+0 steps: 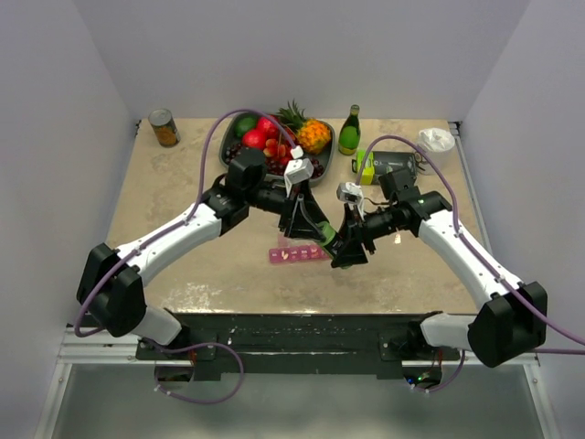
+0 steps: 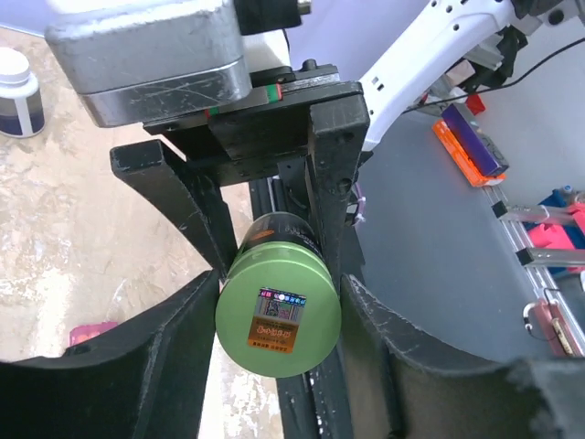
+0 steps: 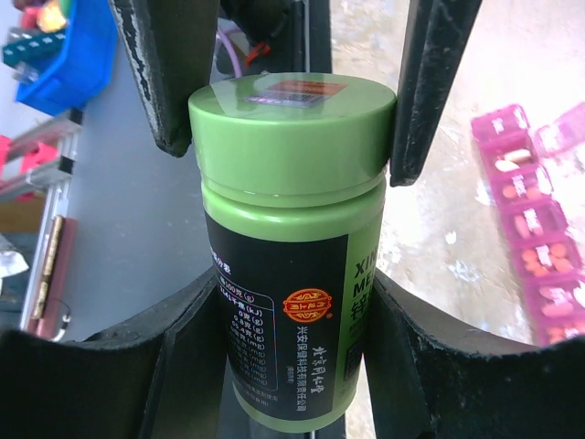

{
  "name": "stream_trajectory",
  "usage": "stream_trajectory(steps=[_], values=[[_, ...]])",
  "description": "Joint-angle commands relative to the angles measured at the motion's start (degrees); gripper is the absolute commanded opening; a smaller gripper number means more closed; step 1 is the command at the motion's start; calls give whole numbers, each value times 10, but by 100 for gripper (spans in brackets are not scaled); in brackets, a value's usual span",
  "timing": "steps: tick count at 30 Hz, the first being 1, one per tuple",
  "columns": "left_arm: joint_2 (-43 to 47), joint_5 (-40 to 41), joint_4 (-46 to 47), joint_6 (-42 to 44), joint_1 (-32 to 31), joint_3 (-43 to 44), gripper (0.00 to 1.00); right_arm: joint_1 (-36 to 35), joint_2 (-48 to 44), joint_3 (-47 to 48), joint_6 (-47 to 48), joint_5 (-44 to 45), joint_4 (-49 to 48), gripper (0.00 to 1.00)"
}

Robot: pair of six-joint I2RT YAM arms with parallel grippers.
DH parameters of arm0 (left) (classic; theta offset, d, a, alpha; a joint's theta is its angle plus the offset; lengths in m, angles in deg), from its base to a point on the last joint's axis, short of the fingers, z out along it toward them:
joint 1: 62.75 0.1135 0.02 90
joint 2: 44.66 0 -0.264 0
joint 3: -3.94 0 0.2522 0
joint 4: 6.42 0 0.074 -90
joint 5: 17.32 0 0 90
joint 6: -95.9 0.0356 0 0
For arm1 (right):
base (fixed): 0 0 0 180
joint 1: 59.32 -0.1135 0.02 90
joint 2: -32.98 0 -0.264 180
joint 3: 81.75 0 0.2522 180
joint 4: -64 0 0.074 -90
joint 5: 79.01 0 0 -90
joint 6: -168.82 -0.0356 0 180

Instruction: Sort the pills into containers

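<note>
Right now both grippers hold one green-capped bottle (image 3: 291,229) in midair: the left gripper (image 2: 279,315) clamps its cap, and the right gripper (image 3: 292,311) clamps its body. The pink pill organizer (image 1: 297,254) lies on the table (image 1: 183,183), between eight and nine o'clock from the bottle.

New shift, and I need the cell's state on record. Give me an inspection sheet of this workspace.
Surface: beige marbled tabletop.
Job's things: pink pill organizer, pills in its compartments; green-capped bottle, cap on.
Clutter: fruit tray, can, green glass bottle, white bottle.
End effectors: left end effector clasps the bottle's cap, right end effector its body.
Cables: purple cable along each arm.
Surroundings: white walls.
</note>
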Motion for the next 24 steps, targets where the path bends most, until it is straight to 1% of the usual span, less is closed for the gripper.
stream_trajectory(steps=[1, 3, 4, 6, 7, 11, 14, 15, 16, 17, 18, 19, 20, 21, 22, 23, 24], values=[[23, 33, 92, -42, 1, -31, 65, -4, -12, 2, -41, -102, -82, 0], [45, 48, 157, -92, 14, -54, 78, -4, -13, 6, -15, -77, -70, 0], [64, 71, 199, -137, 21, -69, 98, -3, -16, 9, -4, -70, -52, 0], [81, 88, 234, -171, 37, -79, 99, -3, -18, 11, 28, -45, -32, 0], [96, 100, 245, -203, 41, -88, 99, -4, -20, 9, 30, -40, -33, 0], [128, 116, 271, -259, 58, -106, 99, -6, -28, 2, 63, -7, -13, 0], [160, 157, 242, -281, 72, -123, 99, -8, -30, 13, 104, 29, 18, 0], [167, 175, 201, -290, 78, -128, 99, -8, -30, 17, 127, 45, 36, 0], [179, 202, 183, -317, 84, -140, 99, -9, -31, 22, 136, 63, 40, 0], [182, 206, 179, -333, 92, -151, 99, -11, -34, 31, 143, 113, 42, 0], [186, 209, 178, -355, 93, -163, 99, -12, -41, 37, 152, 142, 38, 0], [189, 222, 178, -400, 93, -186, 99, -14, -44, 43, 158, 172, 36, 0], [189, 224, 189, -424, 92, -199, 99, -18, -49, 54, 160, 243, 28, 0], [190, 230, 221, -449, 87, -213, 99, -25, -55, 61, 168, 271, 18, 0], [191, 245, 240, -492, 84, -241, 99, -30, -56, 75, 171, 301, 15, 0], [190, 258, 254, -506, 71, -251, 98, -39, -56, 82, 175, 323, 12, 0], [189, 273, 262, -516, 62, -256, 98, -46, -55, 89, 177, 364, 8, 0]])
